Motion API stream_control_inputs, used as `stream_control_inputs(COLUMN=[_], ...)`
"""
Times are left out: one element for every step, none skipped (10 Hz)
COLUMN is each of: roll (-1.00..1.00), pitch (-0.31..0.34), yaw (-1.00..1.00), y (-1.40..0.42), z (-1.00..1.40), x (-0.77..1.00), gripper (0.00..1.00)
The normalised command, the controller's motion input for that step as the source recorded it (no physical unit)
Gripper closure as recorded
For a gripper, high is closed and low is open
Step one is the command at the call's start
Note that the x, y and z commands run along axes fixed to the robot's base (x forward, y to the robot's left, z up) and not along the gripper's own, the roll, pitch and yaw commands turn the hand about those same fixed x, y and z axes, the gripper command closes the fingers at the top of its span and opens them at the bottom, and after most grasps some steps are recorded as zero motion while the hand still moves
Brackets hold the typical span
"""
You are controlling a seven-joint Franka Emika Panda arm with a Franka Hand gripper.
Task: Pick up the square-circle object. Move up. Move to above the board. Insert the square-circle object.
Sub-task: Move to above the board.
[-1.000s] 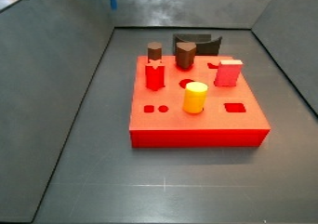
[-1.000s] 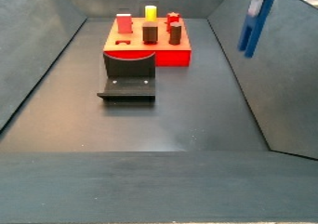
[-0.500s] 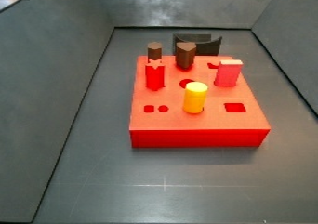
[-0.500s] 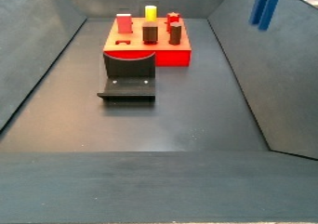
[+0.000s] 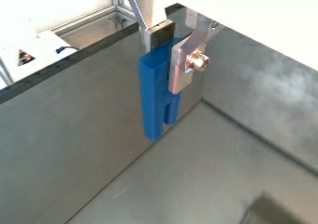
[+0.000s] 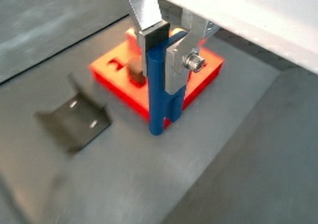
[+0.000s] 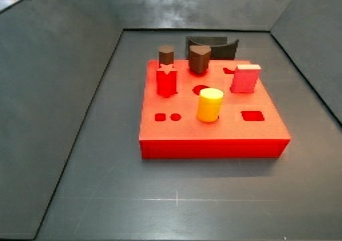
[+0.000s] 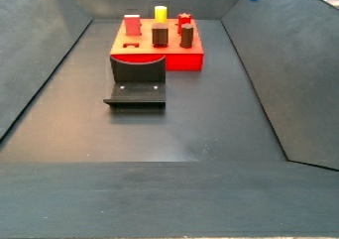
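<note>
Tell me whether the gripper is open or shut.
Shut on the blue square-circle object: in both wrist views the gripper has its silver fingers pressed against the piece's sides, high above the red board.

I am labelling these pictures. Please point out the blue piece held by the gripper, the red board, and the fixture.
blue piece [image 5: 155, 93]: a wrist view, on its long flat face below the gripper [image 5: 169, 31], whose fingers clamp it.
red board [image 7: 214, 129]: a side view, on bare top surface near the front.
fixture [image 8: 137, 88]: a side view, on its upright plate.
</note>
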Motion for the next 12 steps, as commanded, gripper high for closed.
stream_control_inputs(roll=[-0.03, -0.01, -0.02, -0.02, 0.0, 0.0, 0.0, 0.01, 0.03, 0.05, 0.06, 0.07], pitch=[0.144, 0.126, 0.121, 0.117, 0.118, 0.12, 0.129, 0.135, 0.143, 0.139, 0.137, 0.106], yaw=[-0.03, -0.03, -0.01, 0.0, 0.01, 0.01, 0.01, 0.01, 0.01, 0.01, 0.0, 0.01], y=[-1.0, -1.0, -1.0, -1.0, -1.0, -1.0, -1.0, -1.0, -0.85, -0.58, -0.43, -0.17], z=[0.14, 0.15, 0.15, 0.15, 0.15, 0.16, 0.16, 0.16, 0.14, 0.1, 0.07, 0.04], x=[0.4, 0.41, 0.41, 0.42, 0.43, 0.44, 0.46, 0.48, 0.44, 0.34, 0.27, 0.13], gripper=[1.0, 1.0, 1.0, 1.0, 1.0, 1.0, 1.0, 1.0, 1.0, 1.0, 1.0, 1.0])
